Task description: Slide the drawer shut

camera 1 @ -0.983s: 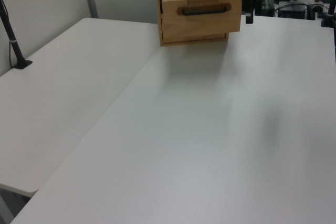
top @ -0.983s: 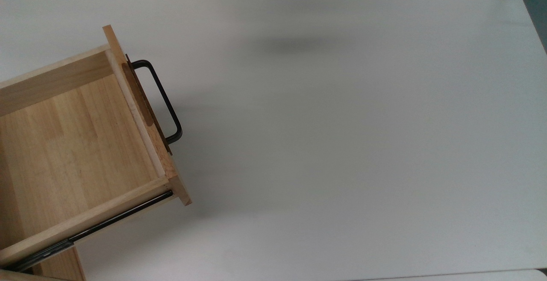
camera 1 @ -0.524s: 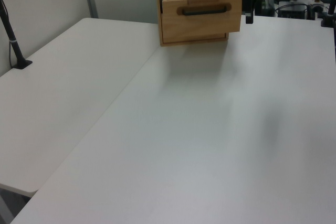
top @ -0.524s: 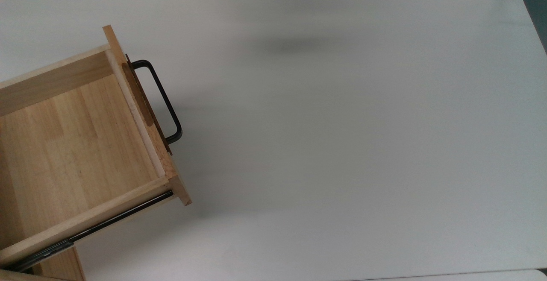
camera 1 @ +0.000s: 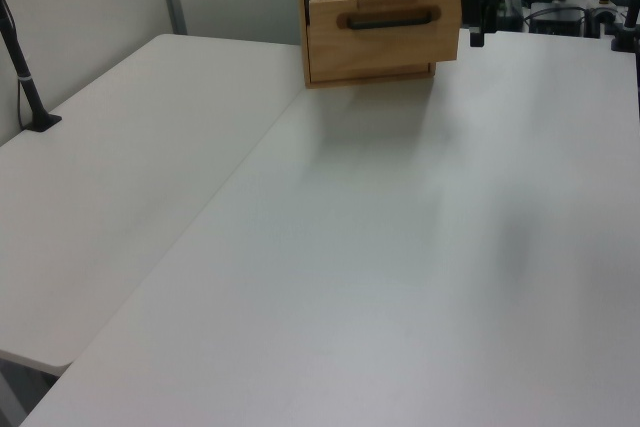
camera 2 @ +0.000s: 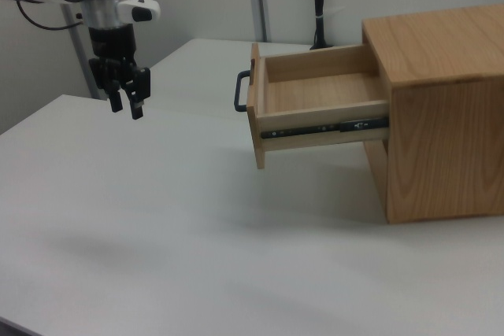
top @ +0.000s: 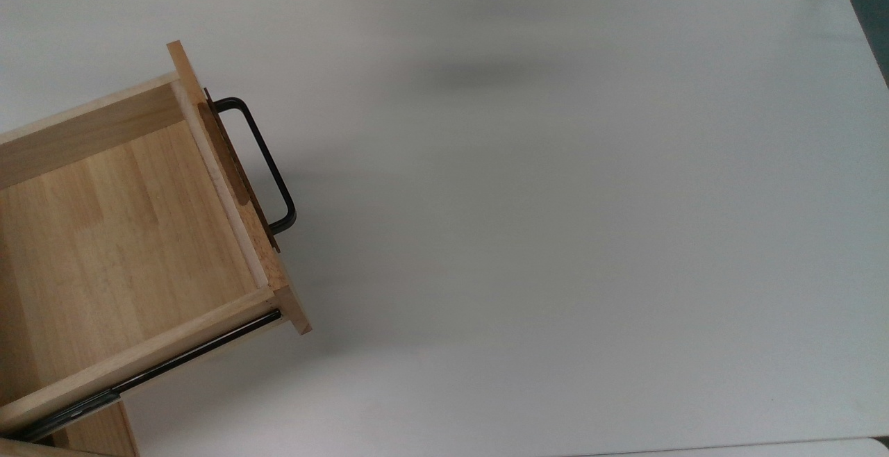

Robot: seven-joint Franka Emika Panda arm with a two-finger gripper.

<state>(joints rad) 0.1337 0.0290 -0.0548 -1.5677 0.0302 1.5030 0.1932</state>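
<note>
The drawer (camera 2: 319, 112) juts well out of its cabinet (camera 2: 441, 108), handle (top: 260, 162) facing the bare table (top: 555, 200). The gripper (camera 2: 126, 104) hovers well apart, fingers parted and empty, probably lining up its push.

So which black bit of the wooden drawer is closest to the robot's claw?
The black U-shaped bar handle on the front panel, facing the gripper; the black side rail sits farther back.

White table (top: 555, 235); black clamp post (camera 1: 20, 67) at left view's left table edge.
</note>
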